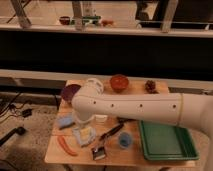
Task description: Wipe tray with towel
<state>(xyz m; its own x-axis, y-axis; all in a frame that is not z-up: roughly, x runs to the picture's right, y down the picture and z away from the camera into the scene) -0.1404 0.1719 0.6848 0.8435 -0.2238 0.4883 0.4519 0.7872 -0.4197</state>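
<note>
The white arm (pixel 145 107) is the bulkiest thing here, a smooth, rounded tube that reaches from the right across the wooden table (pixel 55 152) and bends down at its left end. The gripper (pixel 84 126) hangs there, high over the left half of the table and well above the towel. Its jaws stand wide and I can make out nothing held between them, though the wrist hides most of it.

The tray (pixel 166 141) comes next. It is glossy green plastic, rectangular with rounded corners and a raised rim, and it lies flat at the near right corner, well apart from the gripper.

At the far edge sit two round bowls, a dark purple bowl (pixel 70 92) on the left and an orange bowl (pixel 119 82) nearer the middle. A dark knobbly lump (pixel 150 86) lies to their right.

The towel (pixel 82 136) is soft, pale grey-blue and rumpled, and it lies on the wood left of centre. A brighter blue pad (pixel 65 121) lies just to its far left. A black-handled brush (pixel 111 131) slants beside the towel, a small blue cup (pixel 125 141) stands between brush and tray, and a slim orange sausage shape (pixel 66 146) lies near left.
</note>
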